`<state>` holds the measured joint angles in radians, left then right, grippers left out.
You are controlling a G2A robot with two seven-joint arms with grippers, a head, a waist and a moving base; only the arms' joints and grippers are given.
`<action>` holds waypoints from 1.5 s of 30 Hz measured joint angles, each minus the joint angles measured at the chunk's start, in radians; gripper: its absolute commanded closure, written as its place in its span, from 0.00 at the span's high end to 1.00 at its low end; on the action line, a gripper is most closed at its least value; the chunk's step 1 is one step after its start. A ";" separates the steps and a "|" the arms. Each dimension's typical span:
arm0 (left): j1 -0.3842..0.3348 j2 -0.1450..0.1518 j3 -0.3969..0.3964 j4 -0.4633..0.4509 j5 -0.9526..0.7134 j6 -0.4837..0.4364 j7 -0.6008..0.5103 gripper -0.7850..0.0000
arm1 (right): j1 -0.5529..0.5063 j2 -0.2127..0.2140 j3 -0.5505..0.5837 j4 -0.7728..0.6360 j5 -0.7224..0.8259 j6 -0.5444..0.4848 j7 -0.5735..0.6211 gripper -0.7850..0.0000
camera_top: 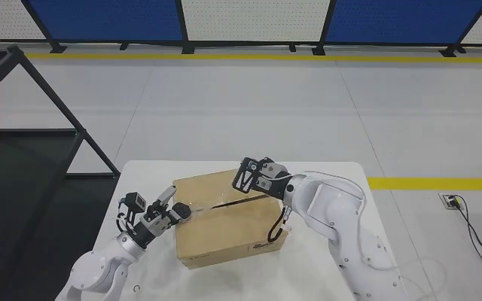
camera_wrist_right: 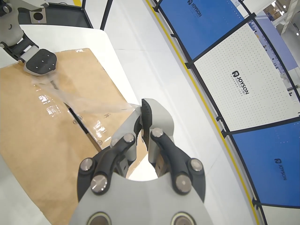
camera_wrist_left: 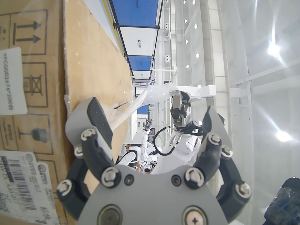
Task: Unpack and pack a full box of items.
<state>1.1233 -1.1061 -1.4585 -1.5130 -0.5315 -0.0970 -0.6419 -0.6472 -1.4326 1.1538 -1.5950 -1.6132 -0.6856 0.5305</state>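
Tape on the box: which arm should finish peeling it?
Right, likely: the right pincer is shut on the tape, lifted at that end; the left pincer sits open, one pad on the box.

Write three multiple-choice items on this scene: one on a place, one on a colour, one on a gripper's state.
1. Where does the cardboard box sit?
A. on the white table
B. on a cart
C. on a chair

2. What colour is the tape lifted off the box?
A. brown
B. clear
C. blue

3. How is the right gripper?
A. open above the box
B. shut on the tape
C. shut on a box flap

Answers:
1 A, the box rests flat on the tabletop.
2 B, the cardboard shows through the strip.
3 B, its fingers pinch the strip's raised end.
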 measured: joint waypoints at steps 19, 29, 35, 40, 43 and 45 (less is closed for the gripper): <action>-0.007 -0.002 0.002 0.008 -0.003 0.006 -0.006 1.00 | -0.087 0.034 0.086 -0.053 0.005 -0.002 0.060 0.44; 0.002 -0.003 0.002 0.001 -0.002 0.002 -0.007 1.00 | -0.124 0.052 0.131 -0.095 -0.002 0.001 0.143 0.50; 0.006 -0.004 0.004 -0.002 -0.003 0.002 -0.008 1.00 | -0.126 0.058 0.123 -0.094 -0.003 -0.015 0.186 0.67; 0.010 -0.005 0.003 -0.004 -0.002 0.000 -0.008 1.00 | -0.121 0.061 0.109 -0.093 -0.002 -0.019 0.204 0.97; 0.014 -0.005 0.001 -0.005 -0.003 -0.001 -0.007 1.00 | -0.119 0.063 0.106 -0.094 -0.001 -0.016 0.210 1.00; 0.015 -0.005 -0.001 -0.007 -0.003 -0.001 -0.008 1.00 | -0.118 0.064 0.104 -0.100 -0.005 -0.002 0.209 0.84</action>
<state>1.1385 -1.1108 -1.4591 -1.5199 -0.5348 -0.0977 -0.6498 -0.7653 -1.3682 1.2576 -1.6946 -1.6187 -0.6879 0.7393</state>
